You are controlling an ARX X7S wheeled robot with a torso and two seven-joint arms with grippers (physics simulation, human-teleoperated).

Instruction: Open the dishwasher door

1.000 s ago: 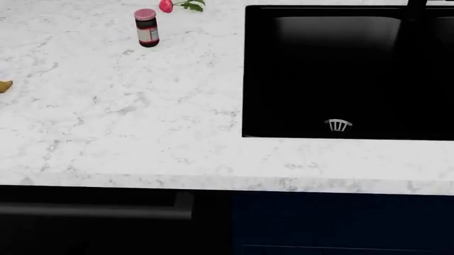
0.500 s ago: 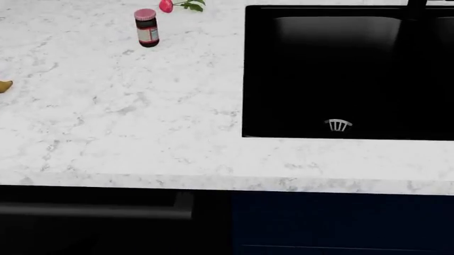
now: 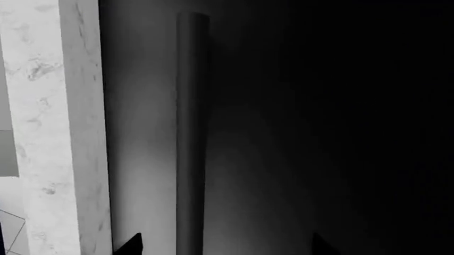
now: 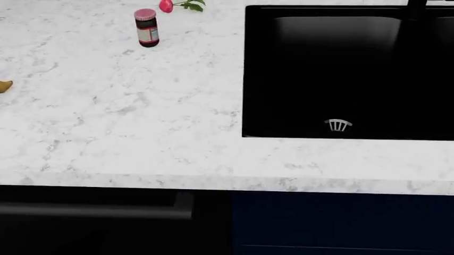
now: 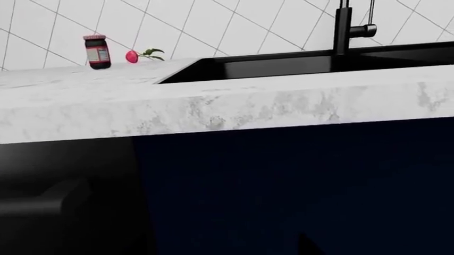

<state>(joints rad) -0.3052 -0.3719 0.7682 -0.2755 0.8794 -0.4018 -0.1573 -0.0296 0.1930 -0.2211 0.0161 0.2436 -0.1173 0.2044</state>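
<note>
Left gripper [image 3: 223, 245] fingertips spread open, straddling the bar handle [image 3: 191, 133] without touching, dishwasher door [image 4: 85, 223] closed under the marble countertop [image 4: 142, 133], right gripper spread open, holding nothing, jam jar [image 4: 146, 27] and radish [image 4: 166, 6] near the black sink [image 4: 347, 74]

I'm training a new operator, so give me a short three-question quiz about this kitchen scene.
1. True or false: the jar stands inside the sink.
2. In the head view, where is the dishwasher door? A) left of the navy cabinet B) right of it C) above the countertop
3. Fill in: the jar's lid is ___.
Key: 1 false; 2 A; 3 pink.
</note>
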